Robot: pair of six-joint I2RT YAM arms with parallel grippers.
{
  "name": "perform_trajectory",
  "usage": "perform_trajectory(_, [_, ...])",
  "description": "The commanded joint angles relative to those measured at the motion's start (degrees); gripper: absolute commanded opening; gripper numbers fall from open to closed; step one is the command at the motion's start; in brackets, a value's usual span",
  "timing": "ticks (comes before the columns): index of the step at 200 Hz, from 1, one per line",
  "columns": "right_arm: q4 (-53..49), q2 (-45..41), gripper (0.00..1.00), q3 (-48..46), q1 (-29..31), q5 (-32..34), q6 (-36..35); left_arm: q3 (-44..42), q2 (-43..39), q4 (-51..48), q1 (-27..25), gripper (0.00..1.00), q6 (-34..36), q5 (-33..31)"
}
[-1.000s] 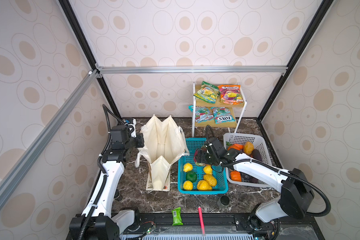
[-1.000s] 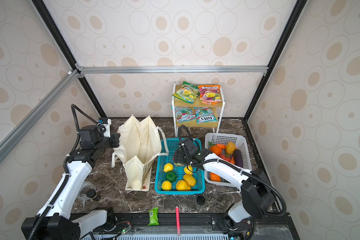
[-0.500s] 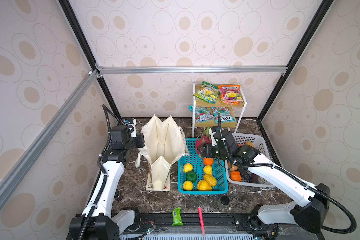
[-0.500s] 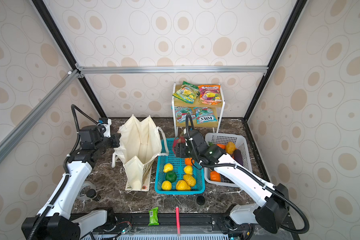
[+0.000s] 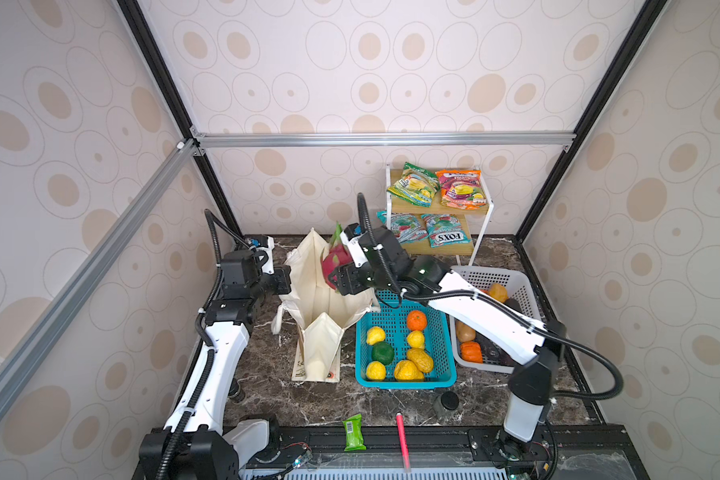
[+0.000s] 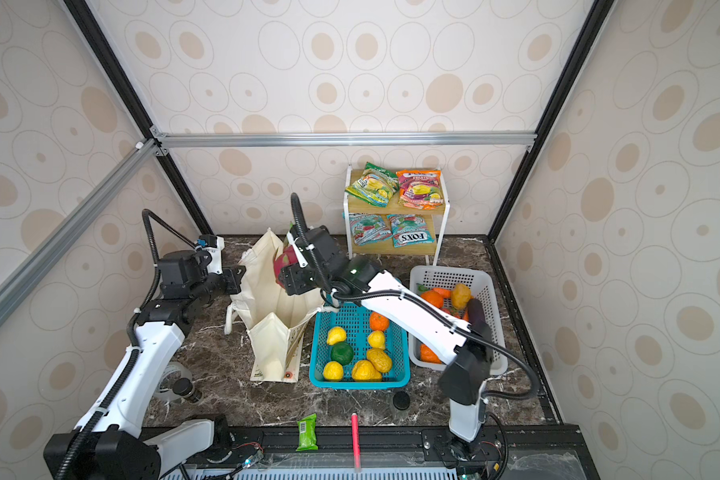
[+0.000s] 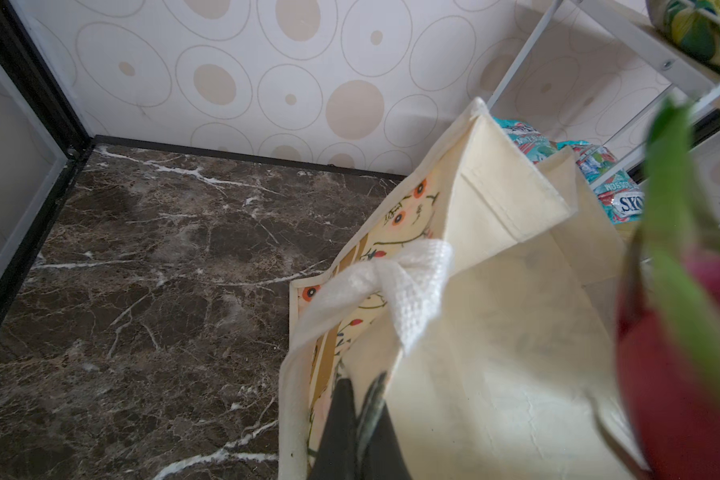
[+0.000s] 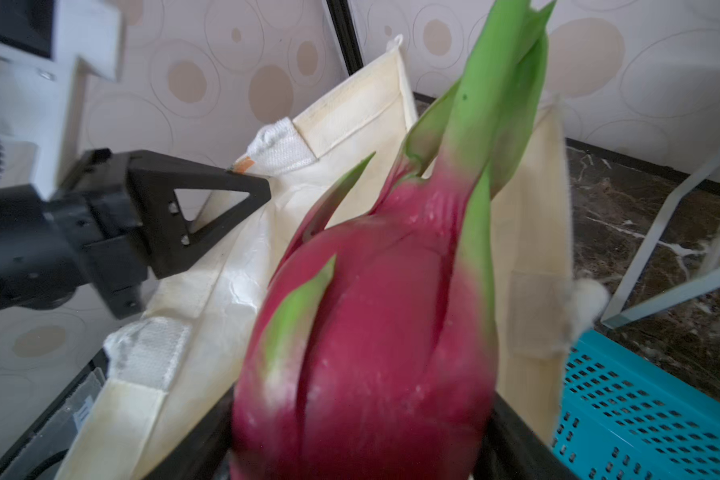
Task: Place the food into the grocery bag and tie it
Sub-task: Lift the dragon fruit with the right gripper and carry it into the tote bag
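Dragon fruit (image 5: 332, 266) sits gripped wide by the right claw (image 5: 338, 281) over the grocery bag (image 5: 323, 345) mouth; left claw (image 5: 284, 279) pinches the rim tight; lower it centrally, clear of fabric, before releasing.

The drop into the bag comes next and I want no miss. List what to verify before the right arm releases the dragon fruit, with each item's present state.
1. Grip: right gripper closed on the dragon fruit: ok.
2. Mouth: left gripper pinches the grocery bag rim, holding it open: ok.
3. Alignment: fruit appears over the mouth in both top views: ok.
4. Bag upright on the table: ok.
5. Room at the bag's bottom: cannot tell, hidden.
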Motion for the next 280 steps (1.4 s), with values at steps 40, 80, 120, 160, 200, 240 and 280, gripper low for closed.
perform_trajectory(40, [-6.4, 14.2, 0.62, 10.3, 3.1, 3.6, -1.8, 1.5, 0.6, 2.2, 0.2, 0.00, -0.9, 2.2])
perform_trajectory(80, [-12.7, 23.6, 0.61, 17.2, 3.2, 14.8, -1.6, 1.4, 0.8, 2.5, 0.2, 0.00, -1.0, 2.4])
perform_trajectory(120, [-12.1, 27.3, 0.63, 16.4, 3.1, 13.8, -1.1, 1.6, 0.7, 2.2, 0.2, 0.00, -0.9, 2.1])
perform_trajectory(160, [-15.5, 33.2, 0.63, 20.5, 2.9, 11.9, 1.3, 2.0, 0.4, 1.8, 0.2, 0.00, -0.7, 0.8])
perform_trajectory(200, [-16.3, 36.6, 0.63, 20.3, 1.6, 6.5, 5.0, 2.2, 1.3, 0.9, 0.3, 0.00, -0.8, 0.3])
perform_trajectory(240, [-16.6, 38.7, 0.65, 20.2, 1.2, 5.5, 6.2, 1.4, 1.1, 1.4, 0.2, 0.00, -0.5, 0.2])
perform_trajectory(280, [-18.2, 39.3, 0.70, 19.8, 0.9, 5.1, 7.3, 0.5, 0.1, 2.2, 0.2, 0.00, -0.3, -0.1])
